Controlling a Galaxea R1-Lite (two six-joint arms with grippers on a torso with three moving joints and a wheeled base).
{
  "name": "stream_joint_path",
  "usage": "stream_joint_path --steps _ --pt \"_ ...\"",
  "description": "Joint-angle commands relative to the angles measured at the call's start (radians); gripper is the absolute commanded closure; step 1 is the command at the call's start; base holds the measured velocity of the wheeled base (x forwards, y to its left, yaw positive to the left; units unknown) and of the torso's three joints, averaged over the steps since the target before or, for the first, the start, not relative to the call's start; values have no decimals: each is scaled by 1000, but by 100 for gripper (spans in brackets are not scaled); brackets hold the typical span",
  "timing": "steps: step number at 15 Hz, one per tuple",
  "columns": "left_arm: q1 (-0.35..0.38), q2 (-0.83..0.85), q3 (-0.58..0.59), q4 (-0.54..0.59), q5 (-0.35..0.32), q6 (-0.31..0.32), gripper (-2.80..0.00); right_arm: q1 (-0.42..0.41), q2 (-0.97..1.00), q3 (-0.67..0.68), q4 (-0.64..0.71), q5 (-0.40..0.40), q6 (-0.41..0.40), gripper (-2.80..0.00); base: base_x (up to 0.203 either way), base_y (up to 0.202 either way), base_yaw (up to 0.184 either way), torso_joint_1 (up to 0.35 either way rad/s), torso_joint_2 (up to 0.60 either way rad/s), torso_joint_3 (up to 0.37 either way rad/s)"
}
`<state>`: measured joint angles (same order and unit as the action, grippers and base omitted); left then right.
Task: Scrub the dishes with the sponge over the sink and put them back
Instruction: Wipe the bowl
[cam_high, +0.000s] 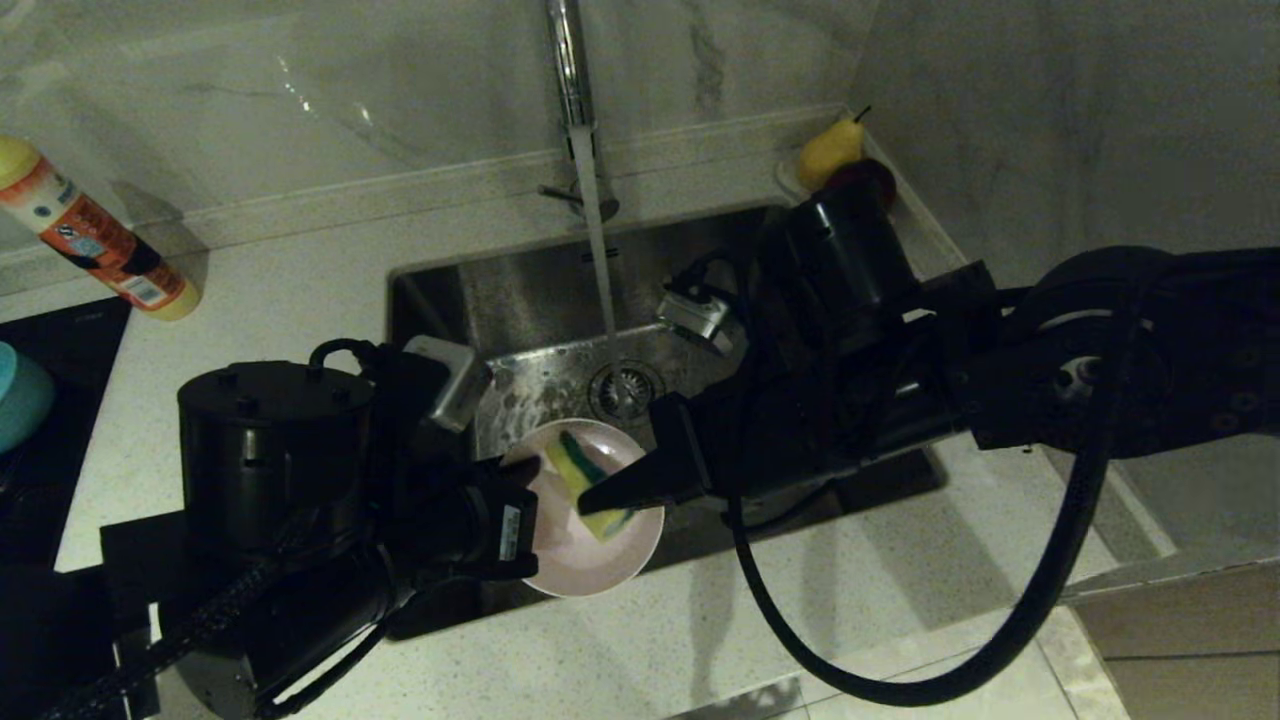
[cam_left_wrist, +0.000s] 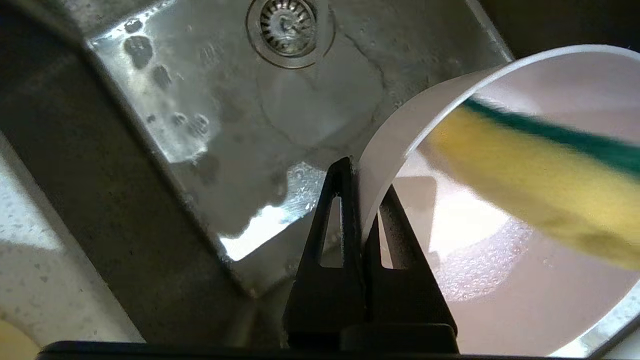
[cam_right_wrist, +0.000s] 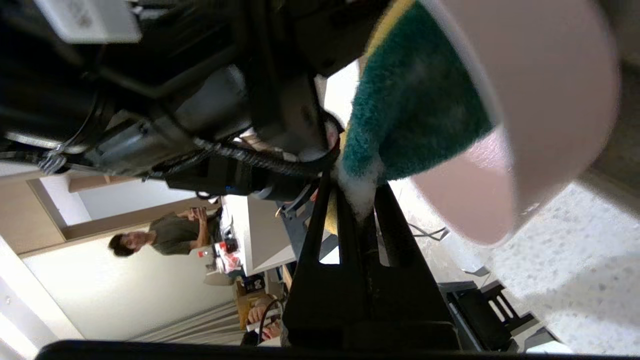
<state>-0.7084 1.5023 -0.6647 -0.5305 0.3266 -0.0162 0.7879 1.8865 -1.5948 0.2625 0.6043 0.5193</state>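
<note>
Two arms met over the sink (cam_high: 520, 290). The left gripper (cam_left_wrist: 361, 200), reaching in from the near counter, pinched the rim of the pink bowl (cam_high: 590, 545) and held it tilted above the basin's front edge. The right gripper (cam_right_wrist: 356, 200), angled across, clamped the sponge (cam_high: 590, 485) inside the bowl.

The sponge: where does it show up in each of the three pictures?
Head view: the sponge lies inside the pink bowl, low centre, at the right gripper.
Left wrist view: a yellow and green band at the right edge.
Right wrist view: green face, top centre.
Shared landmark: the pink bowl.
</note>
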Motion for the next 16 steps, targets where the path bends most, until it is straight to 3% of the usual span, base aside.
stream_joint_path --steps 1,8,11,16 --pt "-2 -11 2 -11 2 1 0 -7 16 -13 1 3 2 0 0 0 0 0 0 0" --pt "-3 -8 31 -49 3 38 0 -15 52 -48 9 -67 1 0 0 0 0 0 0 0" --pt "-6 -8 59 -52 3 70 0 -13 56 -139 98 -121 1 0 0 0 0 0 0 0" --pt "-8 8 90 -129 17 68 0 7 -26 -128 124 -120 -1 0 0 0 0 0 0 0"
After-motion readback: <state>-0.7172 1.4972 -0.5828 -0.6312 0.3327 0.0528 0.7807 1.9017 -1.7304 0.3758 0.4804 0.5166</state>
